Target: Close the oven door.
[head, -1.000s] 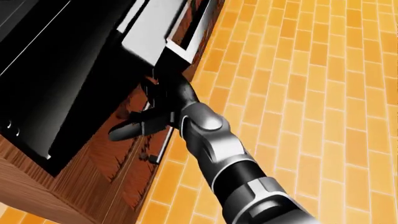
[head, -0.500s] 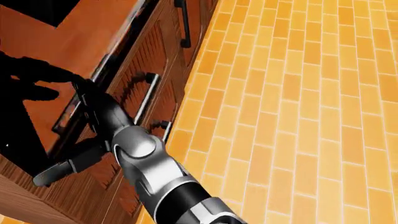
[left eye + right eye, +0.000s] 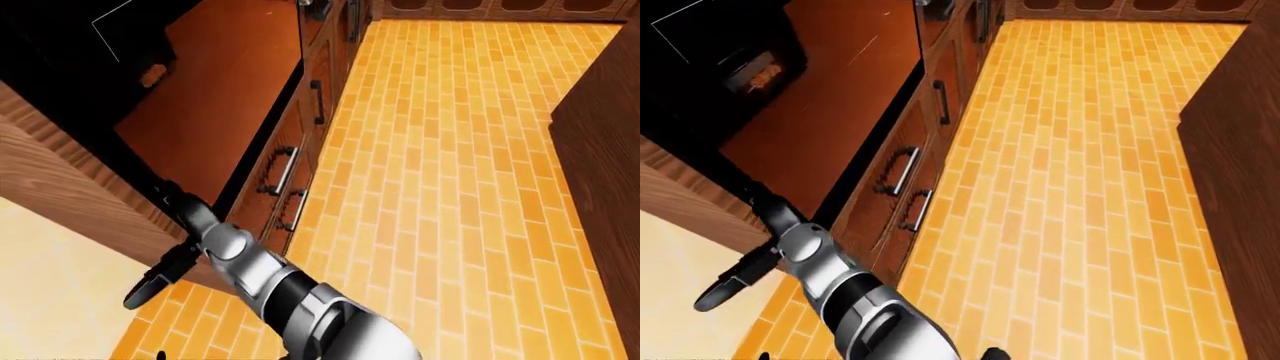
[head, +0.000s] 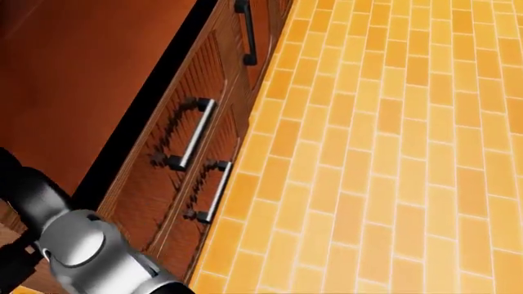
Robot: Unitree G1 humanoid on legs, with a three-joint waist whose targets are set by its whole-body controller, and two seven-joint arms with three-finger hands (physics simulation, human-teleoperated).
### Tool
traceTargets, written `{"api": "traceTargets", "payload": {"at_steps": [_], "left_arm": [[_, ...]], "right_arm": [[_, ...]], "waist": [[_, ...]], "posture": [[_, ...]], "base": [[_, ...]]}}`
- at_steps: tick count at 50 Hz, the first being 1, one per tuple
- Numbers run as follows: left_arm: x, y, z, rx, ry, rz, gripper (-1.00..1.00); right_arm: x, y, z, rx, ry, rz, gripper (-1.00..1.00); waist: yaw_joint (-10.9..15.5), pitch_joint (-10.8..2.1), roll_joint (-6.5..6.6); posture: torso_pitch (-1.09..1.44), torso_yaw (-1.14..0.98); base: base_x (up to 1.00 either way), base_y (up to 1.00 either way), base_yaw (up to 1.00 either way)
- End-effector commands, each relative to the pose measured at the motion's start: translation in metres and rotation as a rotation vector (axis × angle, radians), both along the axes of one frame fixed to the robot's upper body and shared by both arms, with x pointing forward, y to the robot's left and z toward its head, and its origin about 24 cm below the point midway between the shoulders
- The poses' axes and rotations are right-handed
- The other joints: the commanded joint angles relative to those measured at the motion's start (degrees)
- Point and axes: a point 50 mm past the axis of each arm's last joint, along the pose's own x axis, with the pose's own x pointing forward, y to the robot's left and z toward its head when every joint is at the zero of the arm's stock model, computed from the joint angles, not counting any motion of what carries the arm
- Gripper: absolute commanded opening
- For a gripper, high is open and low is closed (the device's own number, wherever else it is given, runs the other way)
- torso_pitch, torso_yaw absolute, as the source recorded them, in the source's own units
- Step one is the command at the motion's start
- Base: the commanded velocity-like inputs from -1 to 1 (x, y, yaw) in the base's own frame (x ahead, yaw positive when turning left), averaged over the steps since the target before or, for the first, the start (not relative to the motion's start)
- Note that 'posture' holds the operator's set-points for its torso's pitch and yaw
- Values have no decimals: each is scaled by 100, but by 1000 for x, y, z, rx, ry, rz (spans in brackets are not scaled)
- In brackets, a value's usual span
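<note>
My right arm [image 3: 262, 279] comes up from the bottom of the left-eye view, grey and black, slanting toward the upper left. In the head view only its rounded grey wrist joint shows, in the bottom left corner. The right hand [image 3: 185, 217] lies against the dark edge where a wood panel [image 3: 70, 187] meets the counter [image 3: 220, 97]. One dark finger [image 3: 150, 279] sticks out down and left, clear of the panel and over a pale cream surface [image 3: 50, 292]. The other fingers merge with the black edge, so I cannot tell whether the hand is spread or closed, or whether it grips anything. I can't see my left hand.

Just right of the wrist, two drawer fronts [image 4: 159, 177] carry silver bar handles, one [image 4: 192, 142] above the other [image 4: 214, 191] in the head view. Farther up the same run of cabinets is a dark handle [image 4: 247, 33]. The glossy red-brown counter runs above them with a black rim.

An orange brick floor [image 3: 450, 187] fills the middle and right of all three views. A dark brown cabinet [image 3: 600, 150] stands along the right edge of the eye views.

The oven [image 3: 710, 52] appears as a black mass in the top left corner of the eye views, well apart from the hand. I cannot make out how its door stands.
</note>
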Motion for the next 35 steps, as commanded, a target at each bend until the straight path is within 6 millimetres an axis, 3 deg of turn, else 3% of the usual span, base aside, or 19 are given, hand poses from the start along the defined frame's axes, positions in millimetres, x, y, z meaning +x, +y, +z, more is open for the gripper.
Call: {"api": "traceTargets", "payload": {"at_steps": [1,14,35], "left_arm": [[5,9,6,29,-34,9,100],[8,8,6,18,-33,10,100],[4,6,4,16,-28,7,100]], "right_arm": [[-10,14,21,39,-90,61,100],[-41,37,22,11,-114,124,100],[-31,33,26,13,-114,103,100]], "waist": [[12,-136,89],[10,-155,171],[34,-146,182]], "posture": [[28,0],[28,0],[28,0]], "base": [[0,0,0],[0,0,0],[0,0,0]]}}
